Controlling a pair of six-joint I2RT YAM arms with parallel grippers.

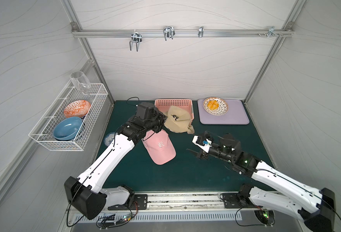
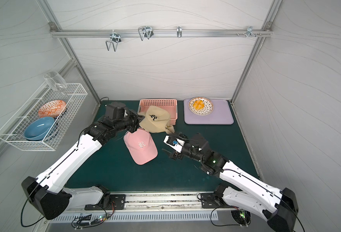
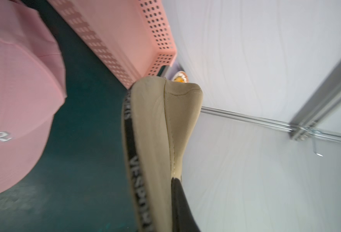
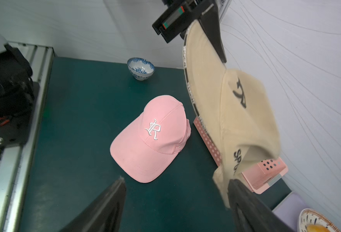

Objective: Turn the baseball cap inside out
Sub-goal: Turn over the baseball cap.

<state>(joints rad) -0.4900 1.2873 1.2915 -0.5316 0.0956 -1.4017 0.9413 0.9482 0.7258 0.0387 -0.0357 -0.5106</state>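
Observation:
A beige baseball cap (image 1: 177,120) (image 2: 155,120) with a black logo hangs in the air over the front edge of the pink basket. My left gripper (image 1: 159,123) (image 4: 205,30) is shut on its brim (image 3: 153,130). One black finger (image 3: 178,204) presses on the brim's top side. A pink cap (image 1: 159,146) (image 4: 153,136) lies crown up on the green mat (image 1: 185,174), just below the left wrist. My right gripper (image 1: 190,143) (image 4: 176,180) is open beside the beige cap's hanging rear flap (image 4: 221,180). The flap is clear of the fingertips, and nothing sits between the fingers.
A pink basket (image 1: 173,102) stands at the back, with a purple tray (image 1: 236,118) to its right bearing a plate of orange food (image 1: 215,105). A blue-and-white bowl (image 4: 140,68) sits at the mat's left edge. A wire rack (image 1: 45,140) with bowls and a glass hangs on the left wall.

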